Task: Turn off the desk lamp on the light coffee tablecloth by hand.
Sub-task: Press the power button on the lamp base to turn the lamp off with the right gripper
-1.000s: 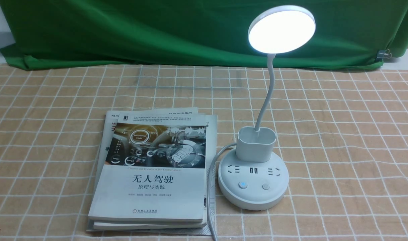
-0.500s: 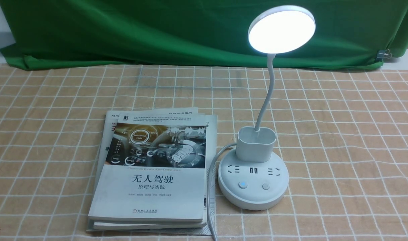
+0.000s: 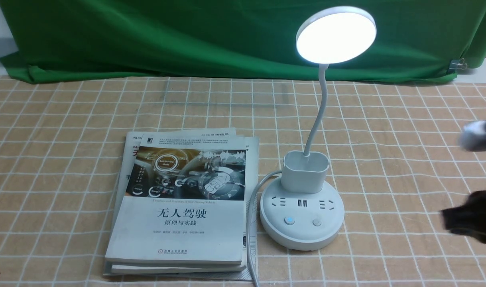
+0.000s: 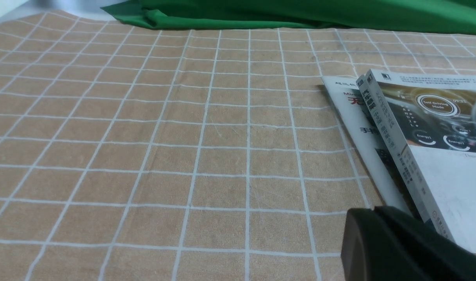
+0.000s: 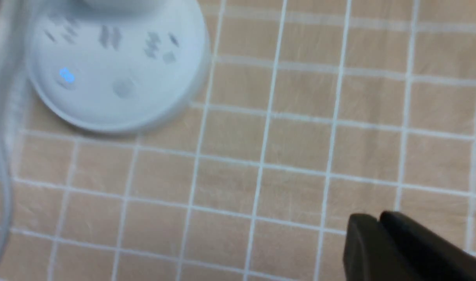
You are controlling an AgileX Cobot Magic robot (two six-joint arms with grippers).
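While the lamp [image 3: 305, 173] stands lit on the checked tan cloth [image 3: 406, 119], just right of a stack of at least two books [image 3: 179, 223], the top cover reads "无人驾驶 原理与实践" and "Self-Driving Mode". The lamp's base carries two buttons [image 3: 289, 220], one glowing blue. Both the right gripper [image 5: 372, 224] and the left gripper [image 4: 372, 214] have their fingers pressed together, holding nothing.

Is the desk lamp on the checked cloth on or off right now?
On. The desk lamp has its round head glowing bright white, and one button on its base shows a blue light.
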